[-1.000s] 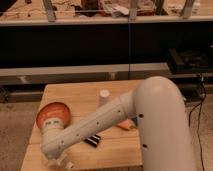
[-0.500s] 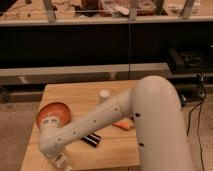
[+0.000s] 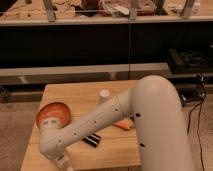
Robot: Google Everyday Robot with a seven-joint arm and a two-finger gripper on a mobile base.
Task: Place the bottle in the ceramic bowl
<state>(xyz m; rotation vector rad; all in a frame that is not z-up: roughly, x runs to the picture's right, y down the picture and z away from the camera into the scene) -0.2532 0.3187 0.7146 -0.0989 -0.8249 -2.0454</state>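
Gripper (image 3: 63, 161) low at the wooden table's (image 3: 80, 95) front-left edge; it is shut, its load cannot be told. Bottle not visible. Ceramic bowl (image 3: 52, 114) just behind the gripper. Black ribbed block (image 3: 91, 140) right of it. Advice: lift clear, centre over bowl, lower before release.

The arm's elbow (image 3: 52, 145) has barely moved, tool (image 3: 64, 162) (near table's front edge) likewise.
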